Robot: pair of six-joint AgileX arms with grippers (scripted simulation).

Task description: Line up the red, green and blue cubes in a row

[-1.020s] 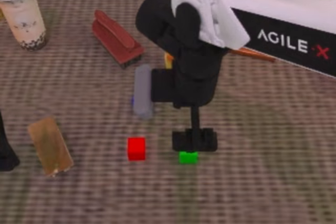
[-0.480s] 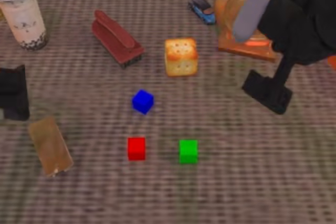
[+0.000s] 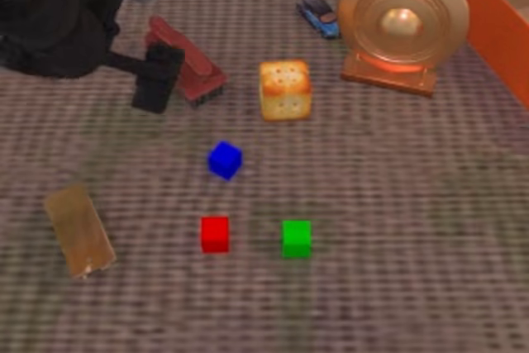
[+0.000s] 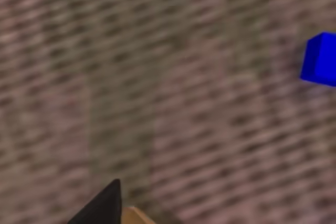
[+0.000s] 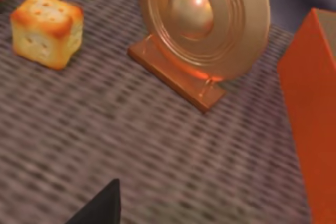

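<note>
**Red and green cubes side by side, blue cube apart**

The red cube (image 3: 215, 234) and the green cube (image 3: 297, 238) sit level with each other on the woven table mat (image 3: 413, 229), with a gap between them. The blue cube (image 3: 225, 159) rests beyond the red cube, turned at an angle, out of line with the pair; it also shows at the edge of the left wrist view (image 4: 320, 59).

The left gripper (image 3: 157, 78) hangs over the far left of the mat, beyond the blue cube and just in front of the red stapler (image 3: 188, 59); whether its fingers are wide or narrow cannot be told. The right arm is out of the top view.

Beyond the blue cube stands a toast-like block (image 3: 285, 88), with a golden disc on a stand (image 3: 402, 21), a small blue toy car (image 3: 319, 16) and an orange box (image 3: 502, 22) further off. A tan flat block (image 3: 78, 230) lies left of the red cube.
</note>
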